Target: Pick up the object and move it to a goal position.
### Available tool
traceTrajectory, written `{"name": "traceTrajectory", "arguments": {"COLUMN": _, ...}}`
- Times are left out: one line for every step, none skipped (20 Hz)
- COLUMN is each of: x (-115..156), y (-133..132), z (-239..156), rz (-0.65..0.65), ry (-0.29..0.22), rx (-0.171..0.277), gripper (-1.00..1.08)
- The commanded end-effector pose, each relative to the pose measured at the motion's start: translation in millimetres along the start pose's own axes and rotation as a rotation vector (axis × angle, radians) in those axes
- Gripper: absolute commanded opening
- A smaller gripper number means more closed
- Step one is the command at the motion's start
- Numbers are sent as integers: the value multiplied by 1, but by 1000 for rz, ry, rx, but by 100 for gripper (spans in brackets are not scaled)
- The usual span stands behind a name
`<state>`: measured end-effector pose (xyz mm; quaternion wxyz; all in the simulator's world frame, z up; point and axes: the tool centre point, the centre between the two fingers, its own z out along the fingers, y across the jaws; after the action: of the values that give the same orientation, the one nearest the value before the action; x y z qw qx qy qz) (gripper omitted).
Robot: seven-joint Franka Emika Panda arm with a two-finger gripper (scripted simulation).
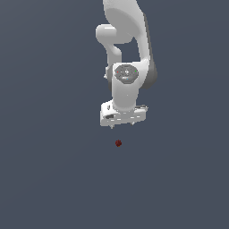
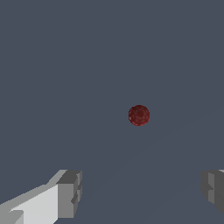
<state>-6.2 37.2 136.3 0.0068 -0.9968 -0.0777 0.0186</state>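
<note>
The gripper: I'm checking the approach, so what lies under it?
Under the open gripper lies only the small dark red lump, apart from both fingers, on the plain grey floor. The lump's underside is hidden.

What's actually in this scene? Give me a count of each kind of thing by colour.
Dark red bumpy lump: 1
White robot arm: 1
White gripper on that arm, jaws spread apart, nothing between them: 1
Total: 3
</note>
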Motion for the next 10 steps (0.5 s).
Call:
{"name": "traceTrajectory", "arguments": {"x": 2, "y": 1, "z": 4, "rz": -38, "ry": 1, "rx": -2, "gripper": 100}}
{"name": "traceTrajectory", "arguments": {"x": 3, "y": 2, "z": 5, "rz": -57, "ry": 2, "rx": -3, "gripper": 100}}
{"name": "traceTrajectory", "arguments": {"x": 5, "y": 3, "z": 7, "rz": -77, "ry": 3, "rx": -4, "gripper": 100}}
{"name": "traceTrajectory", "arguments": {"x": 6, "y": 4, "z": 9, "rz": -98, "ry": 4, "rx": -5, "gripper": 100}}
{"name": "traceTrajectory", "arguments": {"x": 7, "y": 4, "z": 11, "rz": -121, "ry": 4, "rx": -6, "gripper": 100}}
{"name": "traceTrajectory", "arguments": {"x": 9, "y": 5, "z": 13, "rz": -145, "ry": 5, "rx": -8, "gripper": 100}}
{"name": "traceTrajectory", "arguments": {"x": 10, "y": 6, "z": 16, "rz": -170, "ry": 6, "rx": -9, "gripper": 100}}
{"name": "traceTrajectory", "arguments": {"x": 12, "y": 7, "z": 18, "rz": -197, "ry": 7, "rx": -10, "gripper": 100}}
{"name": "traceTrajectory", "arguments": {"x": 13, "y": 8, "z": 21, "rz": -225, "ry": 8, "rx": -11, "gripper": 100}}
{"name": "traceTrajectory", "arguments": {"x": 15, "y": 9, "z": 24, "rz": -253, "ry": 9, "rx": -13, "gripper": 100}}
